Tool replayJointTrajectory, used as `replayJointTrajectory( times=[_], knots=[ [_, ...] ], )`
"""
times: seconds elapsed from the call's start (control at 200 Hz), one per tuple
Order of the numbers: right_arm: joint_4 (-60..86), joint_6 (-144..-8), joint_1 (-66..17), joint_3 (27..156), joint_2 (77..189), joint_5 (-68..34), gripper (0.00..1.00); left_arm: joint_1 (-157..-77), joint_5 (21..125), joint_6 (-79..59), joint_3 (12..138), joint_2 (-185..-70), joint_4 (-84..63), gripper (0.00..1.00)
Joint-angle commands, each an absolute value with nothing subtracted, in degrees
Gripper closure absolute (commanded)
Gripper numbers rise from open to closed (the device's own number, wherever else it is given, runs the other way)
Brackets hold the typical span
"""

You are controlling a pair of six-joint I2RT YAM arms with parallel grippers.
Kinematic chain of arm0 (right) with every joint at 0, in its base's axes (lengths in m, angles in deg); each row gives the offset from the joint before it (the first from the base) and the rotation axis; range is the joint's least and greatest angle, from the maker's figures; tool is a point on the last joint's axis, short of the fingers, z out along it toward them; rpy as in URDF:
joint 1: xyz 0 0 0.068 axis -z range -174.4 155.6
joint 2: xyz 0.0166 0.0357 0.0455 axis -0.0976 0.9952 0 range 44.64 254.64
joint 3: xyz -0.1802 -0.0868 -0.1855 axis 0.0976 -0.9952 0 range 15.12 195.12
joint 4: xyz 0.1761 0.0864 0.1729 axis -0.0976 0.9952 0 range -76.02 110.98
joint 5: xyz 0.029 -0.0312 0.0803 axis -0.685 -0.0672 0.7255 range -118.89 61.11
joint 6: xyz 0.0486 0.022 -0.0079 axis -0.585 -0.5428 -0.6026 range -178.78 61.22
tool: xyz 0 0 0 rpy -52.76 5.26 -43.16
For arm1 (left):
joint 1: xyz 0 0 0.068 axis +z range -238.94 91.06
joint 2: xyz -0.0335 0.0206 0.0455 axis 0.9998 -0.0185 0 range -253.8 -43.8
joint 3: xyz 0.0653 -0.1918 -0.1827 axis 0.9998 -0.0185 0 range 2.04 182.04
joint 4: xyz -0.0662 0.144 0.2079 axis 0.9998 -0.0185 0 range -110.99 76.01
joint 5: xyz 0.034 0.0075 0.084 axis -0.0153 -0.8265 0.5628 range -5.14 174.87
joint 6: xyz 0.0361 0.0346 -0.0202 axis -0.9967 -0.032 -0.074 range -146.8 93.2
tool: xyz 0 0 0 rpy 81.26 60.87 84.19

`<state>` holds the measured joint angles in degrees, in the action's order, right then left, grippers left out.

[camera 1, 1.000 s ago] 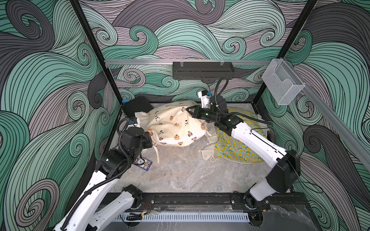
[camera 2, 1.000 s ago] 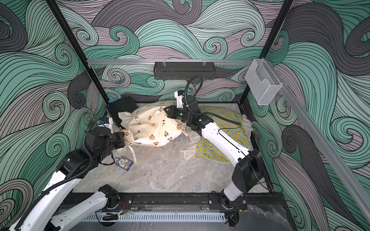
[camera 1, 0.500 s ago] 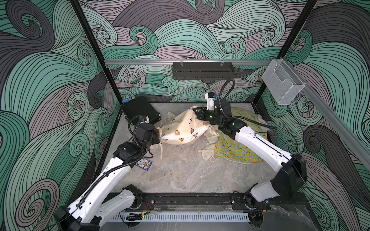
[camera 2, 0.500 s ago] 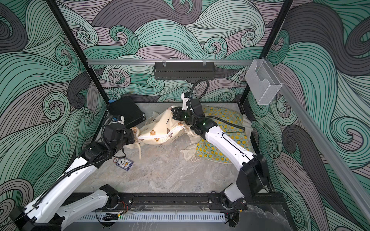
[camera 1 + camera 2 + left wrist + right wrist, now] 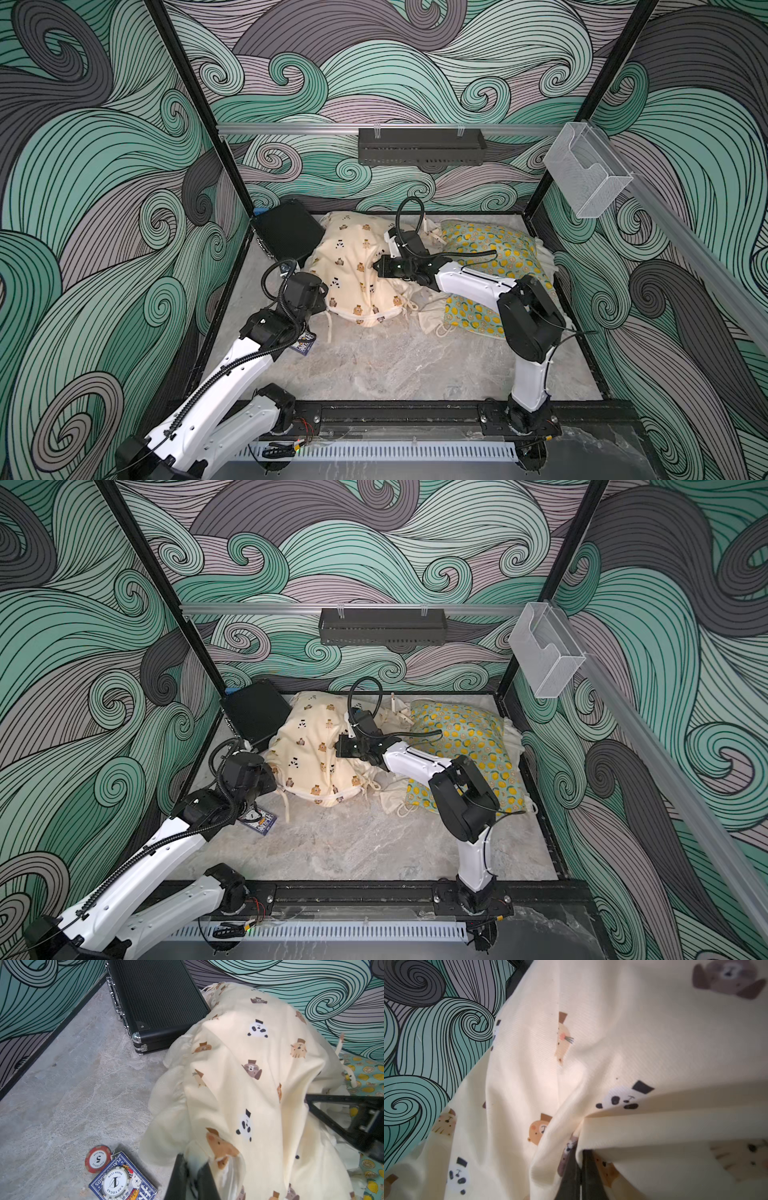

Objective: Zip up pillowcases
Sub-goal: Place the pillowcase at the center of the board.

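1. The bear pillowcase (image 5: 353,270) slumps right beside the black box (image 5: 289,232); the lemon pillowcase (image 5: 494,249) lies beyond it.
2. Pinched tight on bear fabric: left tool (image 5: 192,1164), right tool (image 5: 580,1155).
3. It looks light and floppy, so I'd grab near the zipper edge.

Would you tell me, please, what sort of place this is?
Probably a robot test cell: two arms bolted to a front rail, swirl-printed walls boxing in a marble-look table, and staged props like the cream pillowcase.

Closed left pincer (image 5: 192,1162) gripping cream animal-print pillowcase (image 5: 249,1084), black case (image 5: 158,997) beside it, card deck (image 5: 122,1184) and red chip (image 5: 97,1159) on grey surface (image 5: 62,1095)
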<state>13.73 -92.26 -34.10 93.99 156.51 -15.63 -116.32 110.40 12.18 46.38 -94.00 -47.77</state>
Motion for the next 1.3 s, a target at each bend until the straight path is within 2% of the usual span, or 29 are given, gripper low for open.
replayJointTrajectory(
  times=[0.0,0.19,0.32,0.35,0.455,0.525,0.61,0.761,1.021,1.111,1.176,1.296],
  knots=[
    [13.0,-92.1,-35.1,94.8,157.2,-15.7,1.0,-115.5,110.8,14.4,43.6,-95.8,-46.1,1.0],
    [14.1,-90.4,-35.5,89.5,153.7,-20.1,1.0,-115.3,103.6,13.9,44.2,-96.7,-48.9,1.0],
    [13.9,-90.8,-36.8,86.8,152.4,-17.7,1.0,-115.3,108.9,14.4,41.5,-95.1,-48.0,1.0],
    [13.8,-90.9,-37.1,85.9,151.7,-17.8,0.94,-115.4,110.0,14.5,41.3,-94.4,-48.4,1.0],
    [9.6,-91.7,-37.7,81.4,148.0,-17.5,0.81,-115.3,112.3,14.4,41.0,-91.0,-49.9,0.76],
    [11.7,-91.3,-37.7,81.4,145.9,-18.6,0.69,-115.2,113.1,13.9,40.7,-88.8,-49.9,0.65],
    [14.1,-90.2,-37.7,81.7,143.8,-19.2,0.64,-115.2,114.1,13.2,41.1,-87.0,-50.5,0.54],
    [16.0,-89.2,-37.1,79.6,138.7,-21.1,0.41,-115.2,117.2,11.3,44.1,-86.8,-53.6,0.36],
    [21.8,-86.8,-32.9,77.7,128.1,-26.5,0.16,-115.0,119.9,9.4,49.1,-88.5,-50.8,0.07],
    [24.4,-85.3,-30.1,77.4,124.3,-28.6,0.07,-114.9,121.2,8.7,51.4,-90.6,-48.5,0.02],
    [26.2,-84.8,-27.4,77.0,121.5,-30.2,0.01,-114.2,122.7,8.8,52.1,-92.8,-45.8,0.01],
    [28.5,-82.9,-21.6,75.9,117.1,-35.4,0.01,-111.7,121.8,10.9,53.0,-97.0,-41.5,0.01]
  ],
)
